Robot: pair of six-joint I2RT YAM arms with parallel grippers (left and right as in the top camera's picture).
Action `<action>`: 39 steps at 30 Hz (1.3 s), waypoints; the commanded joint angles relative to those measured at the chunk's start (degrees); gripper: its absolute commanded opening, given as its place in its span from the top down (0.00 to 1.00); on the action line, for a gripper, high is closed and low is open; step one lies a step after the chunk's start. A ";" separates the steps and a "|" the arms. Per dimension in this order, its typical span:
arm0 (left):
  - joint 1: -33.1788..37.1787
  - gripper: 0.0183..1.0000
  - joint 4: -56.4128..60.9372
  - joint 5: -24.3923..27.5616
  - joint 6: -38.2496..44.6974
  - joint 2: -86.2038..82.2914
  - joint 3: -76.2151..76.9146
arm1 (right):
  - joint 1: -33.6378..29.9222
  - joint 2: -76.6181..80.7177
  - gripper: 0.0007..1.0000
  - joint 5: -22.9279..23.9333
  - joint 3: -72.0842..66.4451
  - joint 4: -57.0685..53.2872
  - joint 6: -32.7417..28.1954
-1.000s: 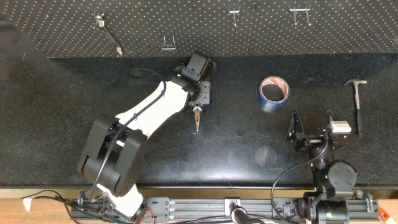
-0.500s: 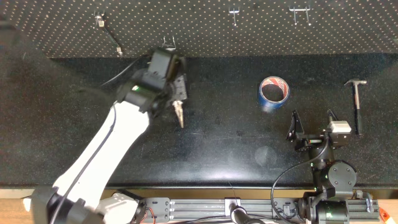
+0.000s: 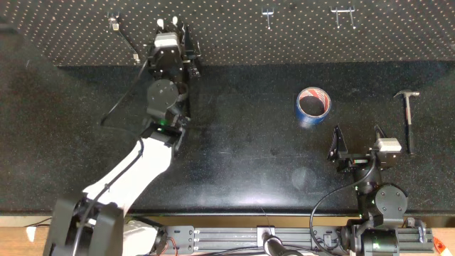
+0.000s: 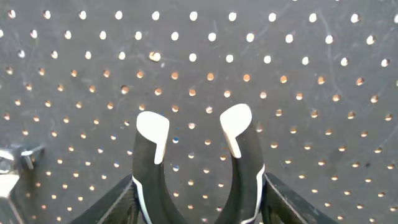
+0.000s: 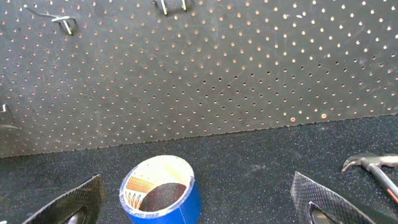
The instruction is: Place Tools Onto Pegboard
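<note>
Within the last second the left gripper (image 3: 174,44) has been swung from the middle of the black worktop (image 3: 249,149), leftwards and up the top view, until it is held against the pegboard (image 3: 298,32). The pliers (image 4: 152,155) have been carried along with it. They are pinched from both sides by the left jaws, and their two black, white-tipped handles are pointed straight at the perforated panel, close to its surface. Whether contact has been made cannot be told. No hook is seen between or just ahead of the handles in the left wrist view, so the pliers are judged to have been brought to the board but not yet hung. A fine alignment with a hook, and then a release, is probably still needed. The wrench (image 3: 126,41) is already hung on the pegboard, a little to the left of the gripper. The blue tape roll (image 3: 313,105) and the hammer (image 3: 407,117) are left lying on the worktop at the right. The right gripper (image 3: 357,139) has not been moved; it is parked near its base, its jaws spread wide and nothing held between them.
</note>
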 commanded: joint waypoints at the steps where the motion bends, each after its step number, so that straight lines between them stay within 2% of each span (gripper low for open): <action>1: 1.55 0.99 5.79 -0.68 3.32 2.82 1.38 | -0.31 -0.42 0.02 -0.70 -0.13 -0.24 -0.59; 9: 2.43 0.99 5.79 -0.44 3.26 2.78 4.44 | -0.31 -0.42 0.02 -0.70 -0.13 -0.24 -0.57; 26: 2.38 0.99 5.73 7.04 -0.15 8.55 4.44 | -0.31 -0.42 0.02 -0.72 -0.13 -0.24 -0.57; 32: 2.38 0.99 1.18 7.06 -0.17 9.03 4.42 | -0.31 -0.42 0.02 -0.70 -0.13 -0.24 -0.59; 39: 2.36 0.99 1.25 8.57 -0.61 11.21 4.42 | -0.31 -0.42 0.02 -0.70 -0.13 -0.24 -0.57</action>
